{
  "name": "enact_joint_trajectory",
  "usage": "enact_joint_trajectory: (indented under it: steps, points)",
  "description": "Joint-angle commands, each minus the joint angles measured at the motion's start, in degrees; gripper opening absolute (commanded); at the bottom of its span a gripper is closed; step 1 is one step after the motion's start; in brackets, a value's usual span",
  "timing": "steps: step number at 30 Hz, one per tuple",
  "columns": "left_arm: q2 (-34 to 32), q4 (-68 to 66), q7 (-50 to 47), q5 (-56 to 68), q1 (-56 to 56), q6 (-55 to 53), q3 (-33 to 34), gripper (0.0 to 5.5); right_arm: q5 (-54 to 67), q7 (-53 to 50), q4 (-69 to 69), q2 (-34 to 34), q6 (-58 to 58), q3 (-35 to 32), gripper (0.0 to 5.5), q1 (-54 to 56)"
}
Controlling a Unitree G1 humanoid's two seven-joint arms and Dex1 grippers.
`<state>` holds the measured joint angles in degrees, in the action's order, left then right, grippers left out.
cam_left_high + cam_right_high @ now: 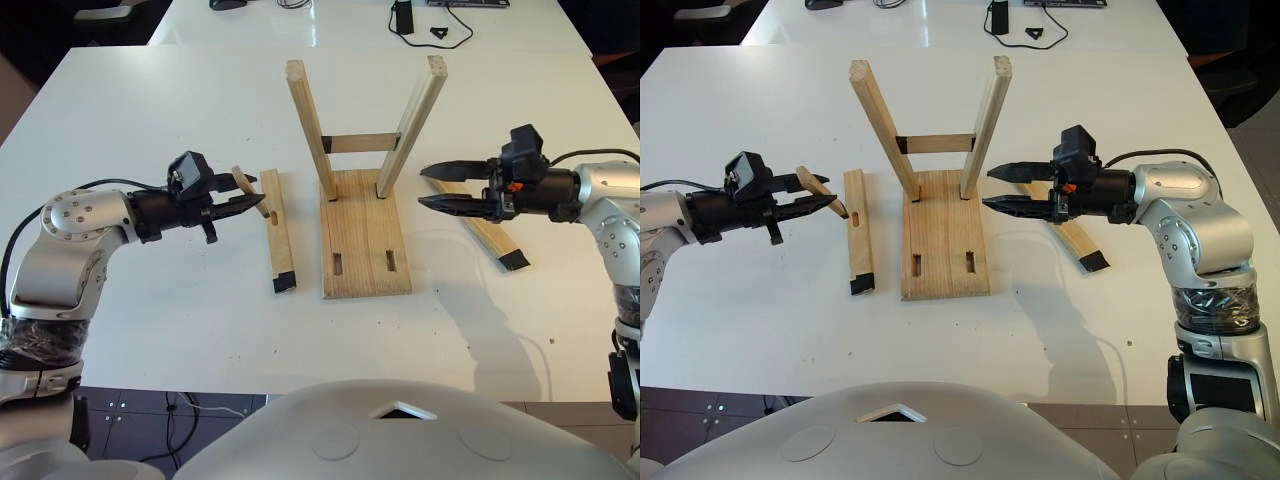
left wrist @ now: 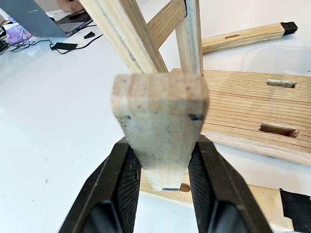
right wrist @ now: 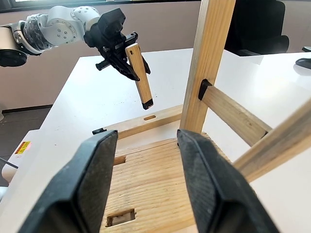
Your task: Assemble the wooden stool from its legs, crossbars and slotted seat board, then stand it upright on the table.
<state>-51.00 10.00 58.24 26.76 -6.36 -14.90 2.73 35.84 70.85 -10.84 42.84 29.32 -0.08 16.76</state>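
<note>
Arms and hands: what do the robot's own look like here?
The left arm and right arm have rounded silver-grey joint shells, black forearms and a thin black cable each. A small black camera box sits on each wrist. The left hand and right hand are black, with two tapered fingers and ribbed inner pads. The right wrist shows small orange marks.

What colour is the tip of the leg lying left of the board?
Black. The leg shows best in the left eye view.

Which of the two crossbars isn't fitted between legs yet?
The short crossbar clamped in the left gripper, held above the table; the other crossbar already joins the two upright legs.
</note>
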Motion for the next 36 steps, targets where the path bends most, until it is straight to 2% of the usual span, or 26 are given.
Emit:
enact_joint_trajectory:
  steps: [1, 10, 23, 28, 36]
  points:
    - [1.0, -2.8, 3.3, -2.5, -1.1, 4.1, -1.0, 1.29, -1.2, 0.7, 0.8, 0.2, -0.9, 0.7, 2.25, 1.5]
    - [4.5, -7.0, 6.3, -3.6, -0.5, 8.3, -2.0, 1.29, -2.1, 1.3, 1.4, -0.1, -1.3, 1.3, 2.25, 1.6]
    - [4.9, -14.4, 10.5, -8.9, 0.3, 16.6, -5.2, 1.29, -2.4, 1.8, 1.8, -0.1, -1.3, 1.8, 2.25, 1.4]
    - [0.7, -13.1, 17.5, -9.5, 5.1, 13.0, -9.9, 1.29, -2.9, 1.7, 2.2, -0.1, -1.9, 2.1, 2.25, 1.3]
    - [-0.3, -7.3, 15.8, -6.3, 8.3, 3.5, -12.7, 1.29, -3.6, 1.6, 2.4, -0.2, -2.7, 2.8, 2.25, 0.4]
